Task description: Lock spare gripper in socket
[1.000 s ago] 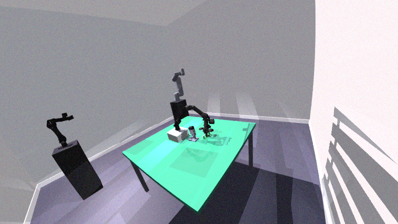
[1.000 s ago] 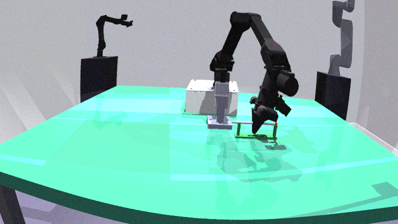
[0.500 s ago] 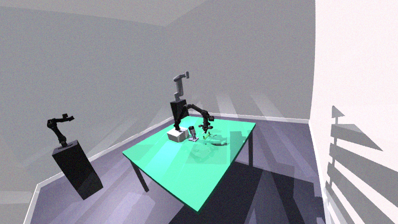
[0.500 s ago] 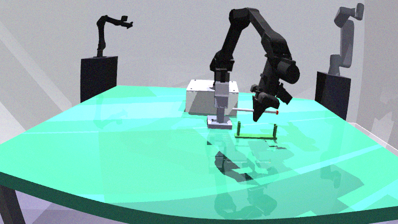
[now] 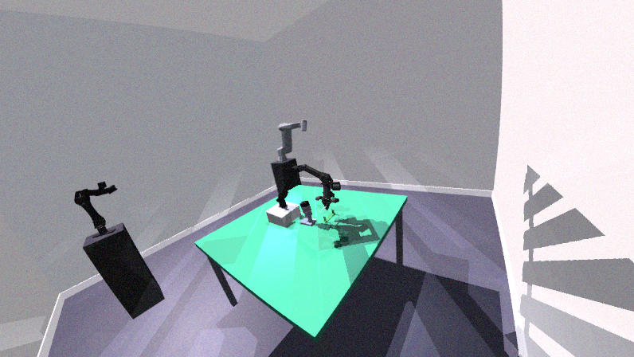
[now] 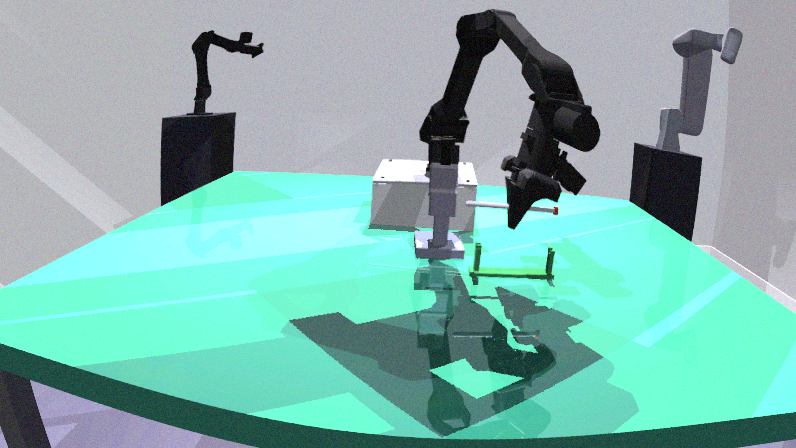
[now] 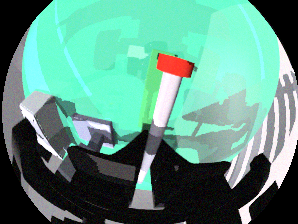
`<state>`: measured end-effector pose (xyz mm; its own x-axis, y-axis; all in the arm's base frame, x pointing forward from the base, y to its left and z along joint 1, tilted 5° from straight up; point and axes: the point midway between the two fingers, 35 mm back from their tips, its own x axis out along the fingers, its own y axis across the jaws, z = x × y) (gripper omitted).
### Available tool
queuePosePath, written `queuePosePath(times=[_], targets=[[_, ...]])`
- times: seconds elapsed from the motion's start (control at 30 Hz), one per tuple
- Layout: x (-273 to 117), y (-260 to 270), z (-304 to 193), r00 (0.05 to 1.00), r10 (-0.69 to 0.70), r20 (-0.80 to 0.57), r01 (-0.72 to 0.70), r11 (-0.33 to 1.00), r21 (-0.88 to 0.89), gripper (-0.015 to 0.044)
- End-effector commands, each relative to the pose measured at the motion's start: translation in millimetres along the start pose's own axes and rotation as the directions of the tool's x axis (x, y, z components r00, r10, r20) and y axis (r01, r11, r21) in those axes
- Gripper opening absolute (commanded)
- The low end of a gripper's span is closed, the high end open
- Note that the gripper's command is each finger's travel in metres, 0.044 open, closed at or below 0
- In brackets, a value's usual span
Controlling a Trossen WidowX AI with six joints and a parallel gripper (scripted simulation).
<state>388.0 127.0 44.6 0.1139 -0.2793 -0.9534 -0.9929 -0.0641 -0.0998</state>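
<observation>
My gripper (image 5: 327, 206) (image 6: 513, 223) (image 7: 149, 142) is shut on the lock pin (image 6: 484, 204) (image 7: 166, 97), a white rod with a red head. The pin is roughly level, with its head on the right in the exterior view. It is held above the yellow-green rack (image 5: 329, 217) (image 6: 512, 272) (image 7: 150, 95) and does not touch it. The grey mount (image 5: 307, 217) (image 6: 443, 197) (image 7: 90, 131) stands upright left of the rack, with the pin's plain end towards it. A dark part (image 5: 304, 205) tops the mount, seemingly the spare gripper; the socket's hole cannot be made out.
The white box (image 5: 283, 215) (image 6: 395, 205) (image 7: 49, 120) under my arm's base stands behind the mount. My arm arches over to the rack side. A black arm (image 5: 91, 213) (image 6: 202, 66) and a grey arm (image 5: 287, 138) (image 6: 696, 89) stand on pedestals beyond the green table (image 5: 283, 275) (image 6: 167, 311).
</observation>
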Motion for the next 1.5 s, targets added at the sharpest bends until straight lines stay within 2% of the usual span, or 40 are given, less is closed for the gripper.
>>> queuePosePath(times=[0.0,1.47], targets=[[0,0,0,1.0,-0.005,0.006,0.005,1.0,-0.017,0.0],[-21,109,2,1.0,0.007,0.007,-0.006,1.0,-0.02,0.0]])
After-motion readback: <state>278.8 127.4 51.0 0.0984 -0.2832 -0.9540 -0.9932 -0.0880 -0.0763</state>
